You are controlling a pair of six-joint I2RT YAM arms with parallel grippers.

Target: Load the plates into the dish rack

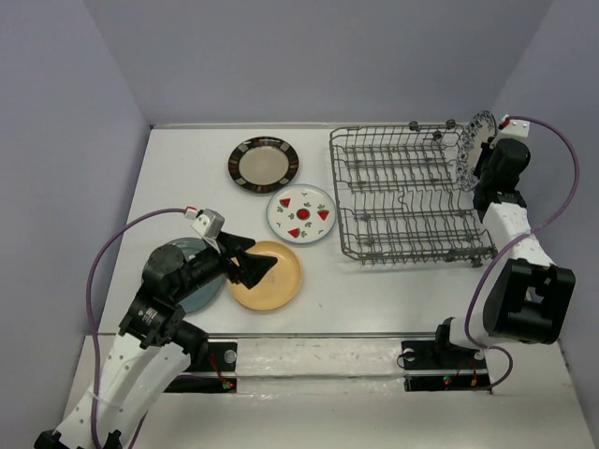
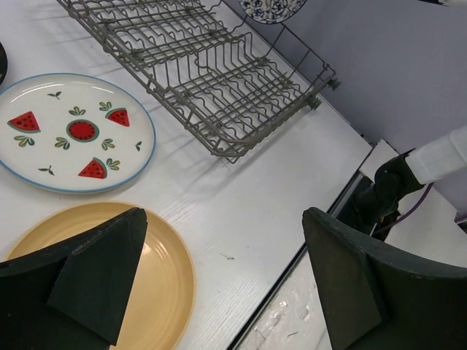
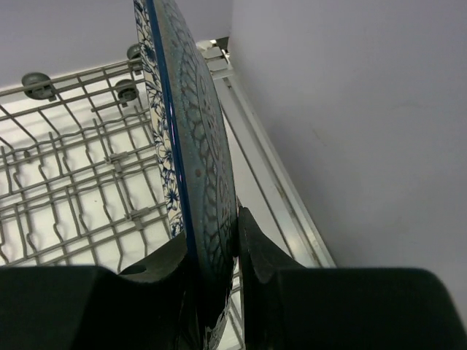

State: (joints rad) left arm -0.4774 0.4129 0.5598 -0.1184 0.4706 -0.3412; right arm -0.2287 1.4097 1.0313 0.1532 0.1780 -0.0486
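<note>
Since plates slot upright between tines, the right fingers [image 3: 259, 251] clamp the blue-flowered plate [image 3: 197, 146] on edge over the far right corner of the rack [image 1: 416, 253]; the left fingers [image 2: 102, 270], spread wide, hover at the rim of the yellow plate [image 1: 281, 282], likely the next pick.

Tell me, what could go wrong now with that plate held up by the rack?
1. The right gripper pinches the floral plate only at its rim, upright; it might slip or twist out.
2. The plate hangs at the far right corner of the rack, close to the wall, so it could miss the tines.
3. The open left gripper hovers over the yellow plate; a careless descent could shove it.
</note>
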